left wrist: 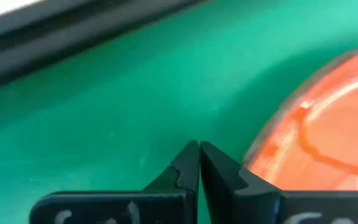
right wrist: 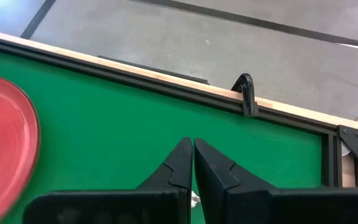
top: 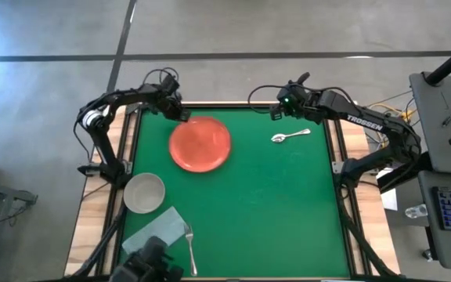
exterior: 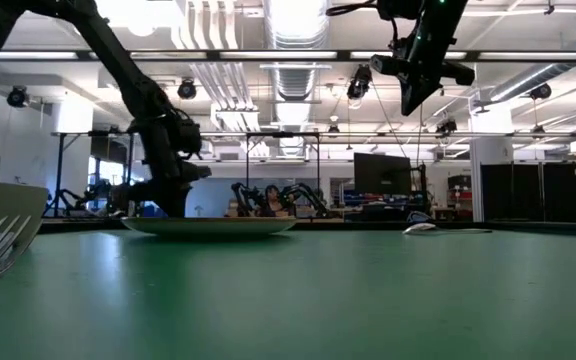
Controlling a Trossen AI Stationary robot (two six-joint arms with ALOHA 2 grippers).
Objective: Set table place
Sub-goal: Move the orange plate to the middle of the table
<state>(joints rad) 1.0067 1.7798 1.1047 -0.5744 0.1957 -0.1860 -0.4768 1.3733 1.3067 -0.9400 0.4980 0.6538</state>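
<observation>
— Orange-red plate (top: 200,144) sits far-centre on the table (top: 288,211), the left gripper (top: 180,110) low at its rim, fingers pressed together on nothing. A nudge could skid it.

— And the right gripper (top: 276,113)?

— Closed too, raised over the far edge near the spoon (top: 290,136).

— Count?

— One plate, one grey bowl (top: 144,193), one spoon far-right, one fork (top: 189,247) near-left.

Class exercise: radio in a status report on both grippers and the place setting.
Left gripper shut, empty, at plate edge. Right gripper shut, raised near spoon. Bowl, fork untouched. Nothing in the way.
</observation>
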